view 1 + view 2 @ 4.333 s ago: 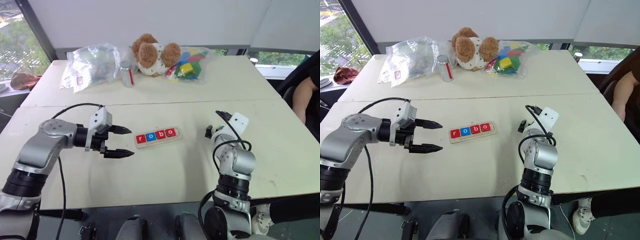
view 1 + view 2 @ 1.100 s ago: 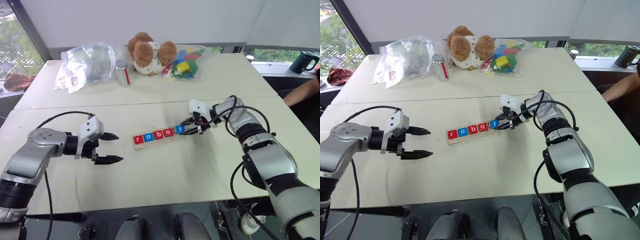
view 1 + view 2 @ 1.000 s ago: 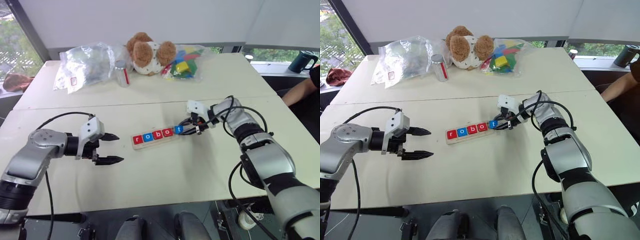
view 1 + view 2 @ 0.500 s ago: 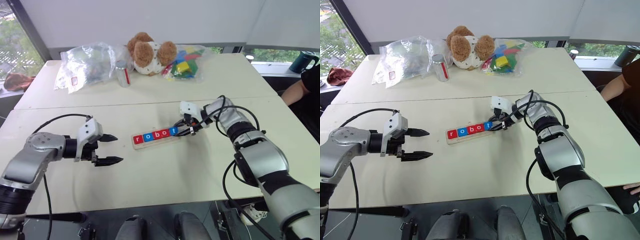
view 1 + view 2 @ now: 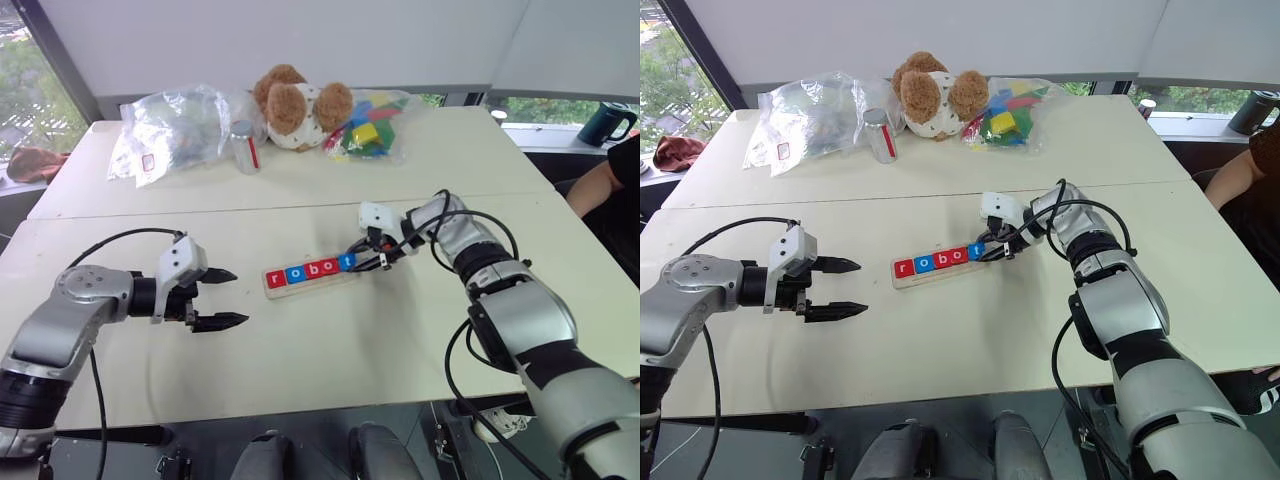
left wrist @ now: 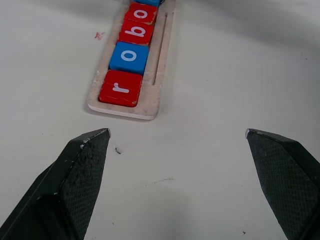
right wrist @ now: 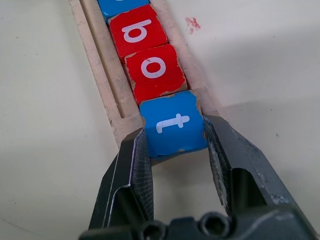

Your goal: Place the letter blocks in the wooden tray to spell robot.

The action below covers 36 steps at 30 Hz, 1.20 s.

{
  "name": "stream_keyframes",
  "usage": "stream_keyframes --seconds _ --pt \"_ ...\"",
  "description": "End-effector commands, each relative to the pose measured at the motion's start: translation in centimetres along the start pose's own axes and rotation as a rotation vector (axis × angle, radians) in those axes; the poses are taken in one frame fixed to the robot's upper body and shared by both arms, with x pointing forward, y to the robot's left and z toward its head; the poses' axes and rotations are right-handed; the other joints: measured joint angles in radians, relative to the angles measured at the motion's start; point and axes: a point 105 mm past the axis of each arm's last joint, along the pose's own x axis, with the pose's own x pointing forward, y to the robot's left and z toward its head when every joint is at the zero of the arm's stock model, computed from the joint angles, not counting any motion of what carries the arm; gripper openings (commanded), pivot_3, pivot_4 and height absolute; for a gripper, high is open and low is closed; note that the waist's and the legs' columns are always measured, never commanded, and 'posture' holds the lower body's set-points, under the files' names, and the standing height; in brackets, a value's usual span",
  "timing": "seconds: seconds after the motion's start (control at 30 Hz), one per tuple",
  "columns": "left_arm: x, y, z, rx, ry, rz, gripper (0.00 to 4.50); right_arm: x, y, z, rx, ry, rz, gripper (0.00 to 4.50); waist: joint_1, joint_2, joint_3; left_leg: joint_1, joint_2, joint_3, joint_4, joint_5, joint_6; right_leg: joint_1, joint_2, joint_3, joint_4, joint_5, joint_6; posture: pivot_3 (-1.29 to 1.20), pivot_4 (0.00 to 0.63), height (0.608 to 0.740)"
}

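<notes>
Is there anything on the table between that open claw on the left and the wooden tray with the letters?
No. Bare tabletop separates the left claw from the wooden tray, as the left wrist view shows.

red and blue letter blocks (image 5: 310, 269), pale wooden tray (image 6: 159, 75)

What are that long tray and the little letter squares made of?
The tray looks like pale, unvarnished wood: matte, with rough, chipped edges. The letter blocks seem to be painted wood, glossy red or blue; paint worn at the corners shows a light core.

Letter blocks (image 5: 309, 270) in wooden tray (image 5: 274, 292)
</notes>
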Motion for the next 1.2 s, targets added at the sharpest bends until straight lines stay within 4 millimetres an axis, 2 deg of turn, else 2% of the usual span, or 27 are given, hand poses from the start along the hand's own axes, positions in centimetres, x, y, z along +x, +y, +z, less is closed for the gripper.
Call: stream_keyframes --seconds 0.03,0.07,0.1,0.23,0.47,0.63,0.8,1.2 --pt "-0.3 0.1 1.4 0.043 -0.036 0.013 4.50 -0.3 -0.7 1.1 -0.048 -0.009 -0.023 1.13 0.000 0.000 0.000 0.000 0.000 0.000 0.000 0.000 0.000 0.000 0.000 0.000 0.000 0.000 0.000 0.00 0.150 0.740" --pt "-0.3 0.0 1.3 0.042 -0.036 0.013 4.50 -0.2 -0.7 1.2 -0.050 -0.009 -0.025 2.21 0.000 0.000 0.000 0.000 0.000 0.000 0.000 0.000 0.000 0.000 0.000 0.000 0.000 0.000 0.000 0.00 0.150 0.740" --pt "-0.3 0.0 1.3 0.041 -0.036 0.014 4.50 -0.2 -0.8 1.2 -0.055 -0.011 -0.028 2.48 0.000 0.000 0.000 0.000 0.000 0.000 0.000 0.000 0.000 0.000 0.000 0.000 0.000 0.000 0.000 0.00 0.150 0.740" --pt "-0.3 0.1 1.2 0.037 -0.036 0.016 4.50 -0.3 -1.0 1.6 -0.069 -0.026 -0.044 4.45 0.000 0.000 0.000 0.000 0.000 0.000 0.000 0.000 0.000 0.000 0.000 0.000 0.000 0.000 0.000 0.00 0.150 0.740" --pt "-0.1 0.3 1.3 0.037 -0.040 0.011 4.50 -1.7 -1.6 2.1 -0.082 -0.064 -0.076 4.45 0.001 0.000 0.000 0.000 0.000 0.000 0.000 0.000 0.000 0.000 0.000 0.000 0.000 0.000 0.000 0.00 0.150 0.740" --pt "0.1 0.4 1.4 0.037 -0.044 0.006 4.50 -2.7 -1.8 1.8 0.012 -0.131 -0.102 4.45 0.000 0.000 0.000 0.000 0.000 0.000 0.000 0.000 0.000 0.000 0.000 0.000 0.000 0.000 0.000 0.00 0.150 0.740" --pt "0.5 0.5 1.6 0.038 -0.050 -0.004 4.50 -1.9 -1.0 0.9 0.022 -0.122 -0.075 4.45 0.000 0.000 0.000 0.000 0.000 0.000 0.000 0.000 0.000 0.000 0.000 0.000 0.000 0.000 0.000 0.00 0.150 0.740" --pt "0.2 0.3 1.6 0.033 -0.047 -0.003 4.50 -0.2 -0.2 0.9 -0.011 -0.062 -0.006 4.45 0.001 0.000 0.000 0.000 0.000 0.000 0.000 0.000 0.000 0.000 0.000 0.000 0.001 0.000 0.000 0.00 0.150 0.740"
